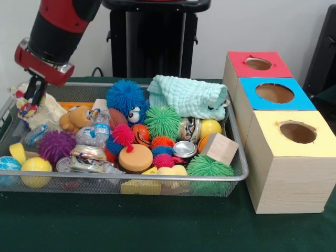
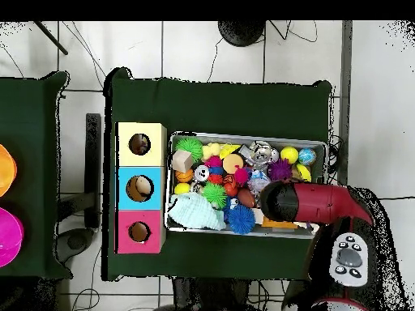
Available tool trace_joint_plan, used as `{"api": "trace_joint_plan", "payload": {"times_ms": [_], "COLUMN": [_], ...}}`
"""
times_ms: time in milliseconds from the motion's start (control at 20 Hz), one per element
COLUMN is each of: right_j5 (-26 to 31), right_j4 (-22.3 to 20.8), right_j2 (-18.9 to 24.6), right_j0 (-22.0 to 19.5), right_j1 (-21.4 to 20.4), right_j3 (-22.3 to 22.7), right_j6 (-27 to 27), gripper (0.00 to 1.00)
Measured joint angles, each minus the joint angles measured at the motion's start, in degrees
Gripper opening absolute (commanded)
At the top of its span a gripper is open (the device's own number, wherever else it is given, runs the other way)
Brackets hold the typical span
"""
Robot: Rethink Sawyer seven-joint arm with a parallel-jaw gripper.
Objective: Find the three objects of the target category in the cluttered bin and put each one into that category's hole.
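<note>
Hovering arm, jaws [image 1: 32, 100] over bin [image 1: 239, 157], yellow-topped hole [image 1: 297, 132] apart

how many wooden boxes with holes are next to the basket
3, in a row beside the basket: the red-topped box farthest from the camera in the front view, the blue-topped box in the middle, the yellow-topped box nearest. None looks hidden.

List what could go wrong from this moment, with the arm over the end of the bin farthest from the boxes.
The claw is above the pile, close to a small multicoloured toy and a pale cloth; it could snag the cloth too. The hole in the yellow top lies past the whole pile, so a loose item might drop on the way.
</note>
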Motion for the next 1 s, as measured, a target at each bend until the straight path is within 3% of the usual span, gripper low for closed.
{"api": "trace_joint_plan", "payload": {"times_ms": [450, 750, 1000], "right_j5": [0.0, 0.0, 0.0], "right_j4": [4.2, 6.7, 11.9], "right_j2": [2.0, 2.8, 3.3], "right_j0": [2.2, 3.8, 6.9], "right_j1": [-8.4, -10.6, -12.0], "right_j3": [4.0, 5.5, 7.9], "right_j6": [0.0, 0.0, 0.0], "gripper": [0.0, 0.0, 0.0]}}
